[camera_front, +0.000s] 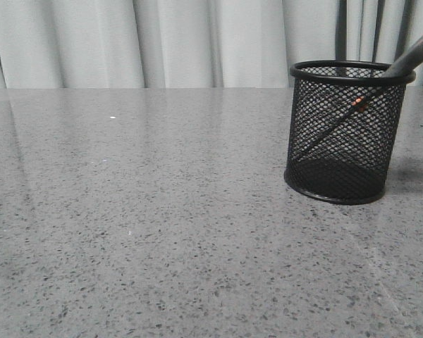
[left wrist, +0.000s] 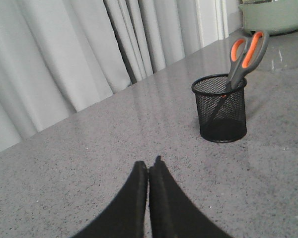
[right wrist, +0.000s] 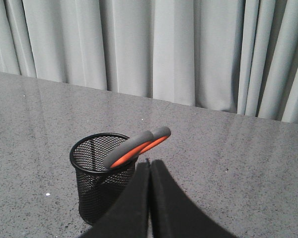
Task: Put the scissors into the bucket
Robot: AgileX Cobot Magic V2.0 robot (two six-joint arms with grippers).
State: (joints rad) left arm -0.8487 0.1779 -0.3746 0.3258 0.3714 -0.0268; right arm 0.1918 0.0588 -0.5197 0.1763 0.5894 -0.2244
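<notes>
The black wire-mesh bucket (camera_front: 345,134) stands upright on the grey table at the right. The scissors (camera_front: 409,60) stand in it blades down, leaning on the rim, grey and orange handles sticking out above. The left wrist view shows the bucket (left wrist: 221,109) and the scissors (left wrist: 246,54) far off; my left gripper (left wrist: 149,164) is shut and empty, well away from them. In the right wrist view the bucket (right wrist: 104,173) and the scissors' handles (right wrist: 136,148) lie just beyond my right gripper (right wrist: 149,162), which is shut and empty. Neither gripper shows in the front view.
A pale curtain (camera_front: 162,42) hangs behind the table's far edge. A pale green pot (left wrist: 275,15) stands on the table beyond the bucket in the left wrist view. The grey speckled tabletop (camera_front: 141,232) stretches left of the bucket.
</notes>
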